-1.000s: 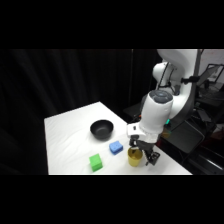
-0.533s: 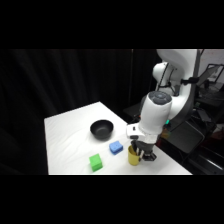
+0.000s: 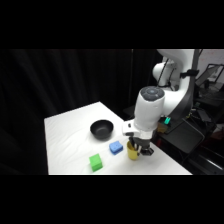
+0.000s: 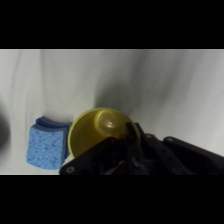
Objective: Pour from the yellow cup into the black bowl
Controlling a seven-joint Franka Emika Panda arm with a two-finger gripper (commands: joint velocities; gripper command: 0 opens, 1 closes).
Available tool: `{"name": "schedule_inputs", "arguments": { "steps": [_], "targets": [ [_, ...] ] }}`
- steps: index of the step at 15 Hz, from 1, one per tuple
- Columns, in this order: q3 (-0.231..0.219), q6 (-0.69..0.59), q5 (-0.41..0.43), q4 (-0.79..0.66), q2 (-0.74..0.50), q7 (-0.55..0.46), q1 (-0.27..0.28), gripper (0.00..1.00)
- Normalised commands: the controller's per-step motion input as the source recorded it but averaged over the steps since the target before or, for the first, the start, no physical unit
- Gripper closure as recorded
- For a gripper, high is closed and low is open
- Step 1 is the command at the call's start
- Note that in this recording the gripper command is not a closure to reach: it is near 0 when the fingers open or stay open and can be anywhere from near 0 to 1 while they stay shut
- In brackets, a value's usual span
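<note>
The yellow cup (image 3: 132, 151) is near the table's front right edge, just right of the blue block. My gripper (image 3: 138, 147) comes down on it from above and is shut on its rim. In the wrist view I look down into the yellow cup (image 4: 95, 131), and one finger reaches over its right rim beside my gripper (image 4: 131, 139). The cup stays upright and is still on the table. The black bowl (image 3: 101, 129) rests on the table to the cup's upper left, apart from it.
A blue block (image 3: 116, 147) lies between the bowl and the cup, and in the wrist view the blue block (image 4: 47, 145) is close to the cup's left. A green block (image 3: 95, 162) sits near the front edge. The white table (image 3: 70, 135) ends just right of the cup.
The gripper closed on the cup's rim. The cup sits no higher in the side view than before.
</note>
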Motion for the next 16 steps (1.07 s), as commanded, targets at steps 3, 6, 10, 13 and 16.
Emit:
{"name": "schedule_inputs", "arguments": {
  "steps": [3, 6, 10, 13, 16],
  "targets": [
    [0.102, -0.58, 0.212, 0.0, -0.55, -0.41, -0.252, 0.13],
    [0.041, -0.48, 0.267, 0.05, -0.47, -0.47, -0.264, 0.13],
    [-0.042, -0.41, 0.56, 0.18, -0.24, -0.85, -0.297, 0.13],
    [-0.133, -0.6, 0.682, 0.38, -0.05, -1.0, -0.282, 0.13],
    [-0.251, -0.76, 0.538, 0.5, 0.16, -1.0, -0.356, 0.12]
  ]
}}
